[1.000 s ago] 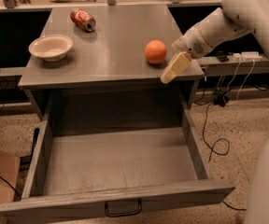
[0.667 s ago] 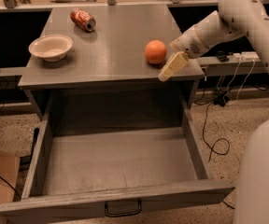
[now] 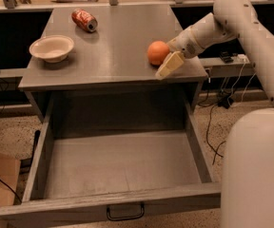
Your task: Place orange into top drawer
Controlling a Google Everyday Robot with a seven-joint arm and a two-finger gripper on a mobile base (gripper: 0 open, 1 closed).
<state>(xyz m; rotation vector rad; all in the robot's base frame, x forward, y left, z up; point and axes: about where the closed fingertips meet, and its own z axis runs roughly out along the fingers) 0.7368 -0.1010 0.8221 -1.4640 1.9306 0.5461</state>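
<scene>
The orange (image 3: 157, 52) sits on the grey cabinet top (image 3: 113, 56) near its right front edge. My gripper (image 3: 165, 61) reaches in from the right at the end of the white arm (image 3: 232, 18). It is open and low over the top. One cream finger (image 3: 170, 65) lies against the orange's right front side; the other is hidden. The top drawer (image 3: 118, 204) is pulled wide open below, its grey inside empty, its black handle (image 3: 125, 212) on the front panel.
A white bowl (image 3: 51, 47) stands at the left of the cabinet top. A red soda can (image 3: 84, 20) lies at the back. My white body (image 3: 256, 170) fills the lower right beside the drawer. Cables (image 3: 215, 103) run along the floor at right.
My gripper has moved a little left along the cabinet top, closing in on the orange. The orange, bowl, can and drawer have not moved.
</scene>
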